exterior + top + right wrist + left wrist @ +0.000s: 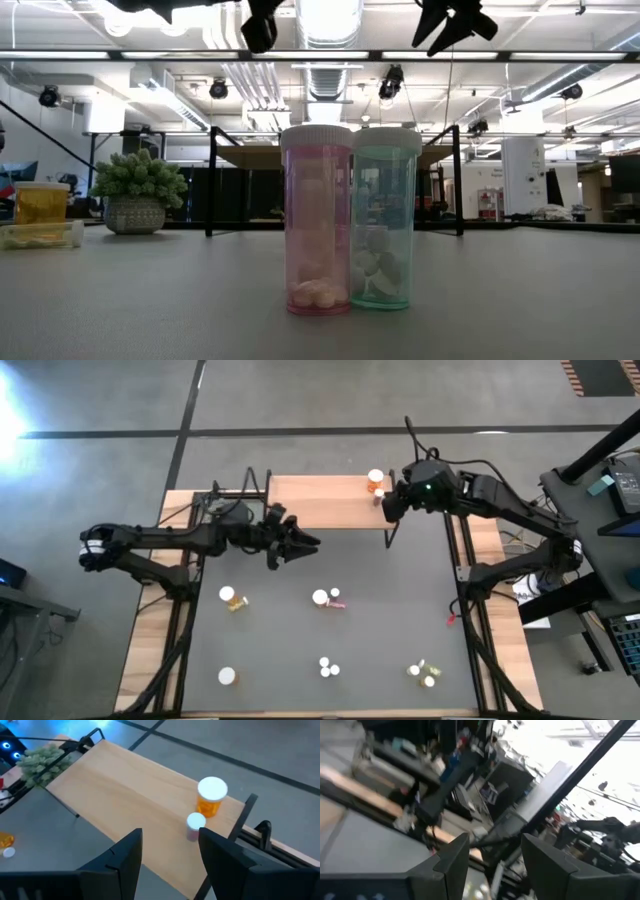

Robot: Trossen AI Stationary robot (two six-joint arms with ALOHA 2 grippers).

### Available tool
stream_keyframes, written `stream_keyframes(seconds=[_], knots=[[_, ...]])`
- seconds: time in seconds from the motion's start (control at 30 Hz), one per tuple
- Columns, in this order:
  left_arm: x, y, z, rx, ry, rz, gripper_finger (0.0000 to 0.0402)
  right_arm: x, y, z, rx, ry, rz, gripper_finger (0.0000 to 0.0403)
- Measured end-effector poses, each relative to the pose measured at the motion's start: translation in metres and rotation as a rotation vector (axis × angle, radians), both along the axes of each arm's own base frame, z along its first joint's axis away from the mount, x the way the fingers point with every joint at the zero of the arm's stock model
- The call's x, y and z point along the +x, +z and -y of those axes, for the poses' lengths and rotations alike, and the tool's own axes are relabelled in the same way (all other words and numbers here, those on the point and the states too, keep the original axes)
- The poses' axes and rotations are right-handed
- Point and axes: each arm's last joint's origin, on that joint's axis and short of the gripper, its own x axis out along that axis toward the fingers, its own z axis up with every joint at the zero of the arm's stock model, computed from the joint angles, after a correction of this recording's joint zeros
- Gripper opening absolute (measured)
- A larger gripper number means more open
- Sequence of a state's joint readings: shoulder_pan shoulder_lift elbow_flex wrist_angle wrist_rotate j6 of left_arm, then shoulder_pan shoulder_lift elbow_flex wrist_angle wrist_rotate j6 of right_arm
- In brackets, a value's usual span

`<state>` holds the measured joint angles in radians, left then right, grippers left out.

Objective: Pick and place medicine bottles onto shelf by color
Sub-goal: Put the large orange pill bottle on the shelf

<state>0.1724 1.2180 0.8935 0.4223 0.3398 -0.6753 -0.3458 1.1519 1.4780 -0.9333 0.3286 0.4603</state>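
Observation:
The light-wood shelf [320, 502] stands at the mat's far edge. At its right end stand an orange bottle [211, 799] and a smaller pinkish bottle [194, 826], both upright with white caps. My right gripper [167, 852] hovers open above and just short of them, touching nothing. My left gripper [305, 543] is held open and level over the mat in front of the shelf, with nothing between its fingers [451, 862]. More bottles are on the mat: an orange one [230, 597], a pink one [324, 598], yellow-green ones [422, 673], and a pink one [318, 230] and a teal one [385, 225] upright near the front.
A green spiky plant [138, 190] in a pot sits beside the shelf's left end. A white-capped bottle [227, 676] stands at the mat's near left. A yellow bottle [40, 203] is at the left. The shelf's left and middle [125, 780] are bare wood.

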Motion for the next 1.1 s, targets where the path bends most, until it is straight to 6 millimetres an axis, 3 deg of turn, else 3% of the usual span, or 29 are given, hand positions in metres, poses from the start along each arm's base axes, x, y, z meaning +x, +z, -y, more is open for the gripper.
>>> stream_keyframes(seconds=[0.27, 0.57, 1.1], knots=[[0.023, -0.007, 0.014, -0.072, -0.074, -0.322, 0.0164, 0.004, -0.002, -0.006, 0.005, 0.059, -0.022, 0.0185], [0.037, -0.004, 0.048, -0.072, -0.183, -0.513, 0.0164, 0.002, -0.005, -0.007, -0.006, 0.088, -0.086, 0.0185], [0.074, -0.059, 0.079, -0.053, -0.243, -0.697, 0.0164, -0.010, -0.016, -0.010, 0.035, 0.115, -0.259, 0.0185]])
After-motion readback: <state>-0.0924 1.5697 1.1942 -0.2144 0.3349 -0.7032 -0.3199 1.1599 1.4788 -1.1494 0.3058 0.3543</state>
